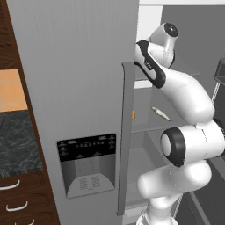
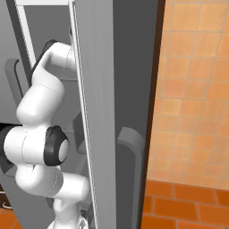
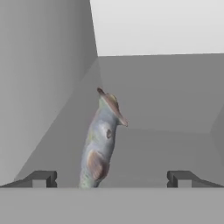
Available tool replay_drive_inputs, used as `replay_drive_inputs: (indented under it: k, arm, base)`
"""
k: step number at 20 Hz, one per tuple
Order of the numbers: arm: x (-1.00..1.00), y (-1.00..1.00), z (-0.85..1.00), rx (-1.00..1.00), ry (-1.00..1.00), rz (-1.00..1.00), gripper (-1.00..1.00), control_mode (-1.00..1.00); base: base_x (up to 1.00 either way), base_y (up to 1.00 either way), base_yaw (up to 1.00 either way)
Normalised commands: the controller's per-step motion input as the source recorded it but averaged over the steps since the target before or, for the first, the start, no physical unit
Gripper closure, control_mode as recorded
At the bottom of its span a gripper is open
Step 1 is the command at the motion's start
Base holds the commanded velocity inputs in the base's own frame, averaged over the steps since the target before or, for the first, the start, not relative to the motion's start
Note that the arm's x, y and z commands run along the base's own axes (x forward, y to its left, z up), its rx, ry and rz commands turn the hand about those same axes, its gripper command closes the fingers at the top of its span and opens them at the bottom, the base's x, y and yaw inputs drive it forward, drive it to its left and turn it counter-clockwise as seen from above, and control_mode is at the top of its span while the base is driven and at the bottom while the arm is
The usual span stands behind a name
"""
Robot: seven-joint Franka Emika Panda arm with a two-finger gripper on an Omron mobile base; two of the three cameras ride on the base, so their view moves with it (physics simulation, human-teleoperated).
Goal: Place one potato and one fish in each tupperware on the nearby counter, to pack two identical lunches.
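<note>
- Gripper (image 3: 111, 178): jaws released, spread wide, nothing between the fingertips (image 3: 43, 178) as a grip; the two dark tips stand far apart at bottom of hand view.
- Fish (image 3: 102, 140): lies on a grey fridge shelf (image 3: 166, 148), long body pointing away from the hand, tail end far, head end near. It sits between the two tips but closer to the left-side one, not touching either as far as I can see.
- In left base view a slim pale fish (image 1: 161, 114) lies on a shelf inside the open fridge, next to the white arm (image 1: 184, 96).
- Potato (image 1: 133, 115): small orange bit seen just behind the edge of the fridge door (image 1: 79, 88), same shelf level, apart from the fish.
- Counter (image 1: 17, 140): dark marbled top at left, over brown drawers w/ silver handles (image 1: 9, 186).
</note>
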Motion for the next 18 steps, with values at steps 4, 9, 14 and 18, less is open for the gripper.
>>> replay_drive_inputs:
  k: [4, 9, 14, 18]
  arm:
    - [0.95, 0.21, -0.18, 0.0, 0.0, 0.01, -1.0, -1.0]
    - [0.66, 0.04, -0.31, 0.0, 0.01, 0.0, -1.0, -1.0]
    - [0.0, -0.15, -0.19, 0.0, 0.02, 0.0, -1.0, -1.0]
    - [-0.18, 0.0, -0.44, 0.0, 0.04, 0.0, -1.0, -1.0]
  base:
    - [0.0, 0.0, 0.0]
    - [0.0, 0.0, 0.0]
    - [0.0, 0.0, 0.0]
    - [0.0, 0.0, 0.0]
